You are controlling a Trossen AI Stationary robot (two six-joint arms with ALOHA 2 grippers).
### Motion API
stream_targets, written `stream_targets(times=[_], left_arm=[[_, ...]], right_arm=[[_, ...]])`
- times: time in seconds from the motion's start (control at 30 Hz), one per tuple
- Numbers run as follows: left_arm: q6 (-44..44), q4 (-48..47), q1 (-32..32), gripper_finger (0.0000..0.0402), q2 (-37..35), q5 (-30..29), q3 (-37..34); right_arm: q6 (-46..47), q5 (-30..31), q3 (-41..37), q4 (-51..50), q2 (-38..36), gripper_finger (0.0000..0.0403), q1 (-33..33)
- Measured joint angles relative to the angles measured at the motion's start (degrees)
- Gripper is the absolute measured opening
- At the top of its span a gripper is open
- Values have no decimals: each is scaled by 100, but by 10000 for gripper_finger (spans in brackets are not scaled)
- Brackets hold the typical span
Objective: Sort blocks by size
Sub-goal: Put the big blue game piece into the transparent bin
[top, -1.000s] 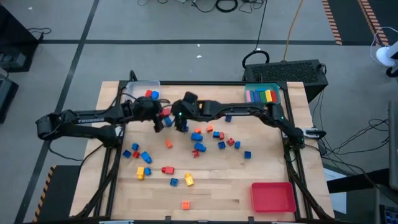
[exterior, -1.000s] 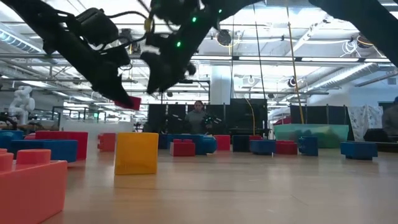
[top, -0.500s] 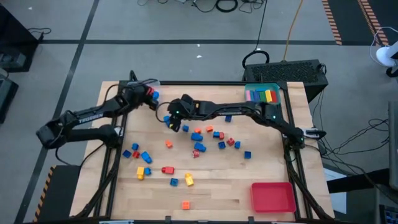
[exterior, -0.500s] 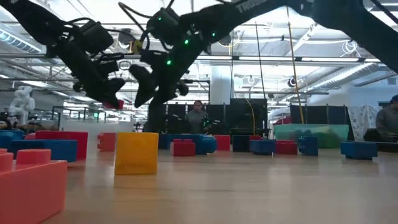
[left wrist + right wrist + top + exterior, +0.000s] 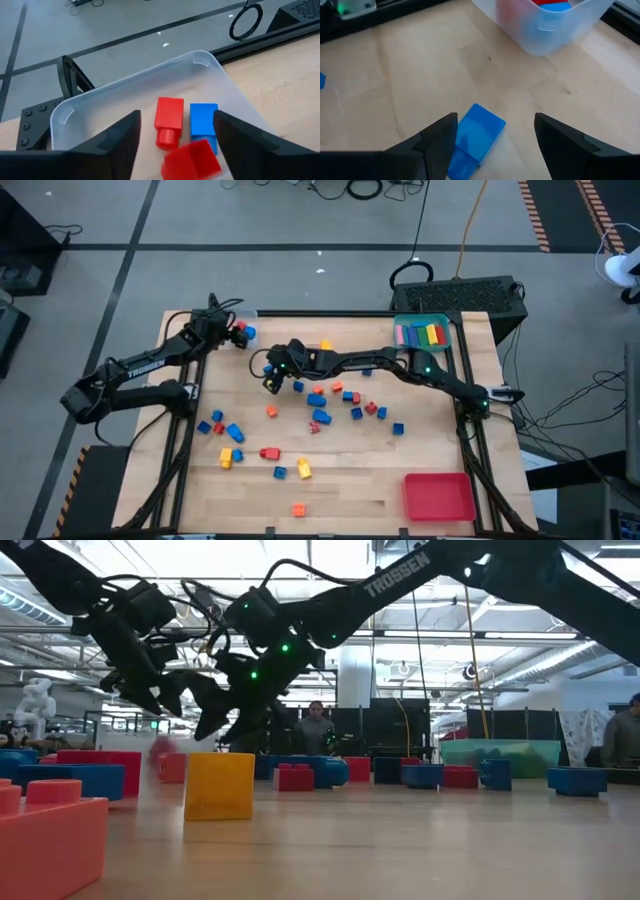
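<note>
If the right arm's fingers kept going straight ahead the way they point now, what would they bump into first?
Probably the blue plastic brick lying flat on the wooden table, between the right gripper's open fingers. Depth is hard to judge.

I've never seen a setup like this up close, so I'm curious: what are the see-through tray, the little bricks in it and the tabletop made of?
The clear tray looks like thin frosted plastic: translucent walls, rounded moulded corners. The red brick and blue brick look like hard moulded plastic, with solid colour, crisp edges and a stud. The table appears to be light wood with visible grain; whether solid or veneer, I can't tell.
</note>
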Motion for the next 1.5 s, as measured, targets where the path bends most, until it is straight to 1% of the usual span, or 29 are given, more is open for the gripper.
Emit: stream_targets(times=[0.07, 0.17, 0.33, 0.43, 0.53, 0.87, 0.93, 1.1, 1.27, 1.33, 1.47, 1.5], left_arm=[[5, 2, -2, 267, 0, -1, 0], [5, 2, -2, 276, 0, 3, 0], [9, 30, -11, 278, 0, 94, 0], [12, 122, -11, 278, 0, 298, 0], [23, 175, -11, 278, 0, 527, 0], [162, 161, -11, 279, 0, 648, 0], [165, 160, -11, 279, 0, 648, 0], [164, 158, -11, 279, 0, 654, -2], [167, 138, -20, 279, 0, 664, -2], [173, 133, -31, 279, 0, 683, -2], [376, 132, -102, 279, 0, 876, -2], [524, 133, -125, 279, 0, 992, -2]], right_arm=[[-1, 0, 0, 16, -2, 249, 9], [45, -1, 0, -2, -2, 249, 61], [170, 42, 0, 12, -1, 249, 166], [308, 179, 2, 60, 75, 249, 189], [465, 184, 2, 132, 194, 249, 187], [525, 179, 0, 124, 289, 246, 157], [493, 179, 2, 114, 289, 235, 153], [420, 118, 11, 170, 411, 194, 141], [314, 126, 9, 175, 541, 172, 131], [296, 133, 9, 170, 546, 157, 123], [-121, 119, 9, 146, 502, 112, 119], [-234, 118, 6, 75, 460, 110, 119]])
